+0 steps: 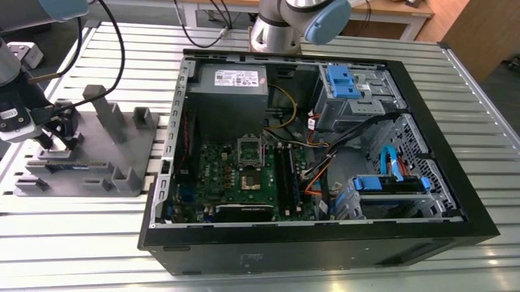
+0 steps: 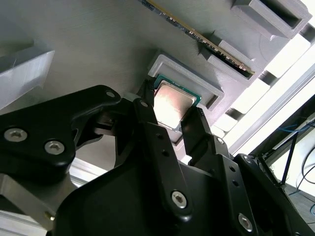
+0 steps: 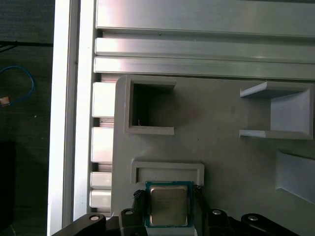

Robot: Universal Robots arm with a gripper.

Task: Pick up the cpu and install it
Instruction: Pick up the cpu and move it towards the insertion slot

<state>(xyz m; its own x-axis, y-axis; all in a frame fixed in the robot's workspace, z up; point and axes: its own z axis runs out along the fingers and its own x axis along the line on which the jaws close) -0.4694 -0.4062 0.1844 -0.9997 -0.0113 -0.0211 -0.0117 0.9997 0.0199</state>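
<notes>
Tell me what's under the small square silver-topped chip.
The small square silver-topped chip sits in a shallow rimmed pocket of the grey plastic fixture. Its underside and the pocket floor are hidden beneath it.

arm [image 1: 276,33]: silver-grey tubes, pale-blue joint caps | gripper [image 2: 171,105]: matte black links, silver hex screws

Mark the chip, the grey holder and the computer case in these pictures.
chip [image 3: 169,205]: first wrist view, middle of its metal top.
grey holder [image 3: 221,147]: first wrist view, bare flat surface.
computer case [image 1: 325,243]: exterior view, black outer wall.
</notes>
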